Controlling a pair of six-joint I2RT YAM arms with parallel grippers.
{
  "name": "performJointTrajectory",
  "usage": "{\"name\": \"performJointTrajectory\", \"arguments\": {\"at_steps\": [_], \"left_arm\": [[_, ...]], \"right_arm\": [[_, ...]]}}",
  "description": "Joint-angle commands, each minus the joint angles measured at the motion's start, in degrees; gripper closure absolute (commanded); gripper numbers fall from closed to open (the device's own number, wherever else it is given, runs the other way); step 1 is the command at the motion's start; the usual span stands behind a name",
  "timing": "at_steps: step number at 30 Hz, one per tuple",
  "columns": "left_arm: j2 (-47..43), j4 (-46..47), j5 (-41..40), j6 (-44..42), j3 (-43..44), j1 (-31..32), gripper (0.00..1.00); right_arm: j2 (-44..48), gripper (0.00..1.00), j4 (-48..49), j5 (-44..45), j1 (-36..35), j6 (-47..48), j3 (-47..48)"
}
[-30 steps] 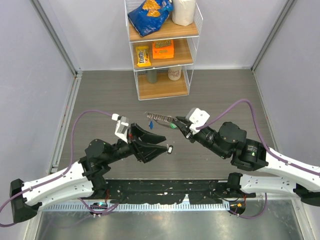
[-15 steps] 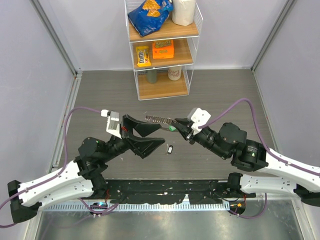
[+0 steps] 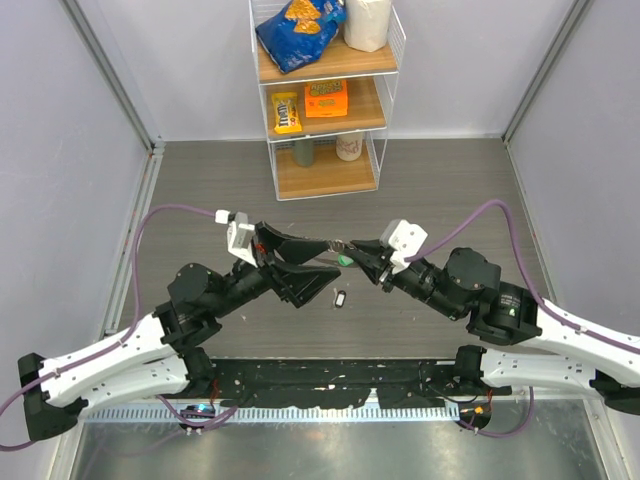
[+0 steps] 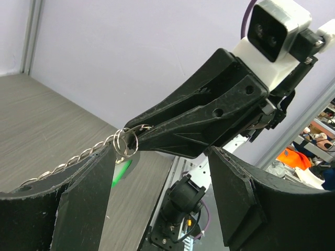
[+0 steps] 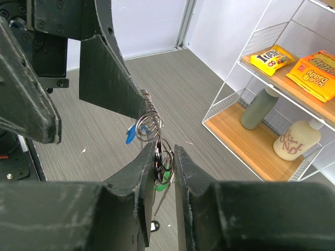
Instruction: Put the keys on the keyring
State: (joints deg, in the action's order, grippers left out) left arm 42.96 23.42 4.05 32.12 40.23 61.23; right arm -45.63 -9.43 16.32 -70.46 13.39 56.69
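Behind the left pincer point(image 3: 328, 258) and right pincer point(image 3: 352, 248), both black and wedge-fingered, come white camera boxes point(image 3: 240, 235), round black joints point(image 3: 468, 270), looping purple cables point(image 3: 150, 235) and white screw-dotted shells point(image 3: 110, 360).

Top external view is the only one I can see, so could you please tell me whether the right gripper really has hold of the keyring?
Observer: Yes. In the right wrist view the right gripper is shut on the keyring, with its small rings pinched between the fingertips.
Operator: Thank you. I can make out the green key at that spot; is there another key that I cannot see?
Observer: There is. A blue key seems to hang from the rings just beyond the pinch, close to one finger of the open left gripper.
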Motion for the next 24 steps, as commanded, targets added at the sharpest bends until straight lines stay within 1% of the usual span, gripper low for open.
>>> {"name": "performJointTrajectory", "arguments": {"at_steps": [1, 7, 24], "left_arm": [[0.37, 0.75, -0.89, 0.14, 2.4, -0.5, 0.23], [0.55, 0.75, -1.24, 0.4, 2.49, -0.68, 0.23], [4.33, 2.51, 2.1, 3.04, 3.72, -1.56, 0.22]], "right_arm": [[1.77, 0.95, 4.6, -0.76, -0.38, 0.32, 0.53], [2.21, 0.95, 4.6, -1.2, -0.38, 0.41, 0.44], [2.21, 0.95, 4.51, -1.99, -0.47, 0.59, 0.18]]}}
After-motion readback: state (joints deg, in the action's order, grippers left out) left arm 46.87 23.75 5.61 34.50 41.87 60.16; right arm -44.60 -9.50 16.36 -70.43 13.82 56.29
